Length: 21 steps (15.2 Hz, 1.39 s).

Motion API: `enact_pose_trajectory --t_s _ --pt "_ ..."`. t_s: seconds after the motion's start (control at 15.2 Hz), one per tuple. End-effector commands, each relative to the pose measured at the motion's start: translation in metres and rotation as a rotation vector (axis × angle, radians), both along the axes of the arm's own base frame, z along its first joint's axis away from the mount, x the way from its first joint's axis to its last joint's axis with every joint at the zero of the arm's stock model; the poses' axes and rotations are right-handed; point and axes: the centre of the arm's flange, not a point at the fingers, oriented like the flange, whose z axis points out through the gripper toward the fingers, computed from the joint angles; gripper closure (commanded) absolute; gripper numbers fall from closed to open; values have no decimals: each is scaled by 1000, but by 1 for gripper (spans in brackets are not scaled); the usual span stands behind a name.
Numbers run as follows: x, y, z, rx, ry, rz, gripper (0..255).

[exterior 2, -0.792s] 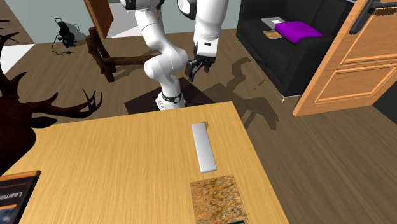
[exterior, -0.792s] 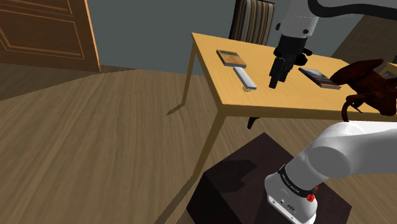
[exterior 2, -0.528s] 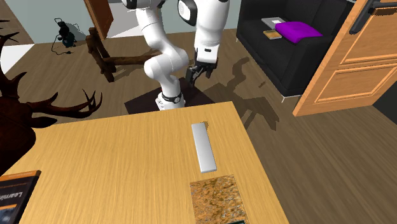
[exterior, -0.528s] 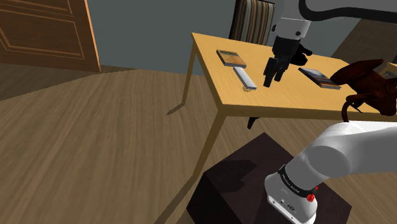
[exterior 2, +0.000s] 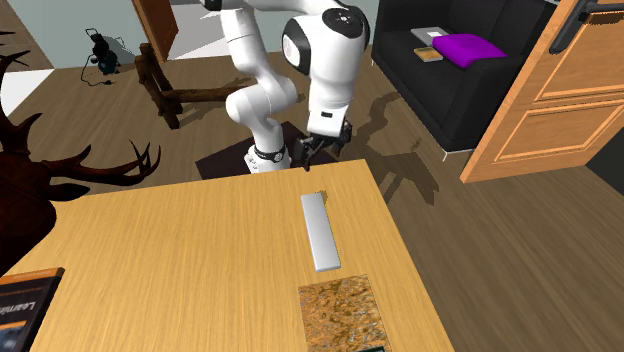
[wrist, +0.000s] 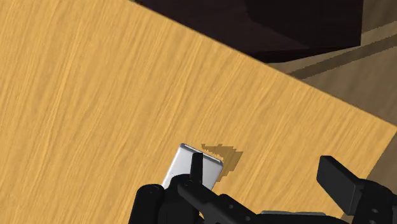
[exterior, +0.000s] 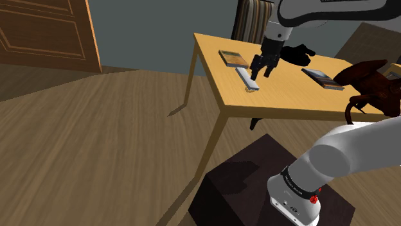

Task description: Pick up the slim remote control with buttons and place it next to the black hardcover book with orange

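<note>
The slim grey remote [exterior: 247, 78] [exterior 2: 320, 230] lies flat on the wooden table [exterior: 289, 103], just beside a brown-patterned book [exterior: 233, 58] [exterior 2: 340, 315]. The black book with orange edging [exterior: 323, 78] [exterior 2: 25, 305] lies farther along the table, towards the shoulder view's right. My gripper [exterior: 260, 67] [exterior 2: 312, 150] hangs open a little above the remote's end nearest the stand. In the wrist view the remote's end [wrist: 184, 164] shows under one of my fingers [wrist: 196, 170], off to one side of the gripper [wrist: 267, 184]. Nothing is between the fingers.
A dark antler ornament [exterior: 369, 83] [exterior 2: 60, 170] stands on the table near the black book. A striped chair [exterior: 252, 22] stands behind the table. My stand [exterior: 257, 186] sits close to the table's edge [exterior 2: 290, 172]. A black sofa [exterior 2: 450, 60] and wooden doors [exterior 2: 555, 80] stand beyond.
The open gripper has swung towards the shoulder view's left and come lower, from over the middle of the table to just above the remote's near end. The remote and books have not moved.
</note>
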Motion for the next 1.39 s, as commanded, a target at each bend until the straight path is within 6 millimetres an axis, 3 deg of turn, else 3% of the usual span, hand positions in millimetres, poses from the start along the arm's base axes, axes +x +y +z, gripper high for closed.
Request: enact_pose_trajectory --t_s 0.0,0.66,1.12,1.32 --pt "18 -16 -8 -4 -22 -40 0" --pt "97 -96 -38 -20 -119 -229 0" --pt "97 -97 -75 -20 -119 -229 0" --pt "97 -97 -78 -20 -119 -229 0"
